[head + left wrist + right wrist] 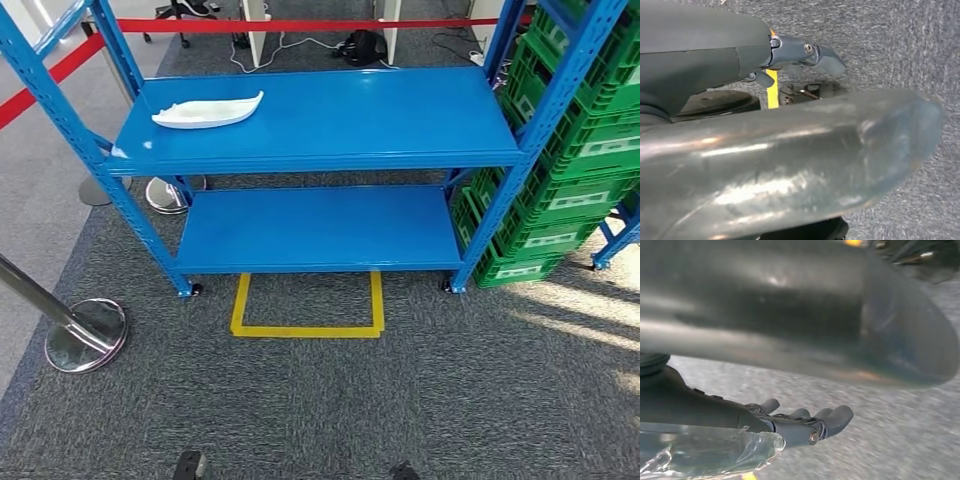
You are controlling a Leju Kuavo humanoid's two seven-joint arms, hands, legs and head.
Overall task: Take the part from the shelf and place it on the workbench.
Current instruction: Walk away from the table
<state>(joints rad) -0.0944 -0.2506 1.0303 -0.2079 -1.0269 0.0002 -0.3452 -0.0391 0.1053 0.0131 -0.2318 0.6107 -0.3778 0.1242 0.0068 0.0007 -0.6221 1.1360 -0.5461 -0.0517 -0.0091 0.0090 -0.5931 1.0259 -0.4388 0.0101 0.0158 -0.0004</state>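
Lying on the top board of the blue steel shelf point(324, 125), toward its left end, is the long white moulded plastic part point(207, 111), flat on the surface and well apart from both hands. Its long axis runs almost along the shelf's length, tilted slightly; the tapered, pointed end faces right and a little away from the robot, the blunter end sits near the left upright. Nothing else rests on that board, and the lower board beneath it is bare blue metal.

Both arms hang low over the grey carpet. The left hand point(802, 52) shows dark fingers stretched out and holding nothing, with a strip of the yellow floor tape point(772, 95) beyond it. The right hand point(806, 422) likewise has its fingers extended side by side, empty.

Since the part lies left of the shelf's middle, the left hand is judged the nearer one. A reach would need to go up and forward, meeting the part across its narrow width.
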